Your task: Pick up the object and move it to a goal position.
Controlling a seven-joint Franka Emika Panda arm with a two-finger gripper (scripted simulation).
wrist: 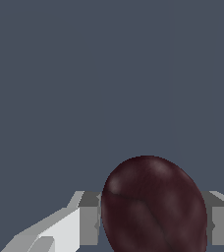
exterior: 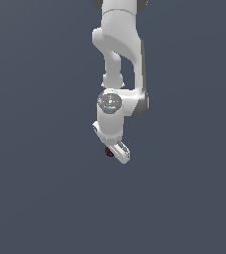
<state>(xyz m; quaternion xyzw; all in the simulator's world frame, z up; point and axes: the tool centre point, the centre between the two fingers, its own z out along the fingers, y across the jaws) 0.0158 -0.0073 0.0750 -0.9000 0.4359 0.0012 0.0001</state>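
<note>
Ball [wrist: 153,206], dark red and mottled, sat pinched between the fingers [wrist: 87,224] of the gripper [exterior: 116,150], clamped across its middle; likely light, smooth, prone to slipping.

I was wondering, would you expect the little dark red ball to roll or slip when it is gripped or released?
The ball looks rounded with no flat face, so it would probably roll if released. Its surface shows a faint sheen, so it may slip. It sits between the gripper fingers, apparently holding its shape.
</note>
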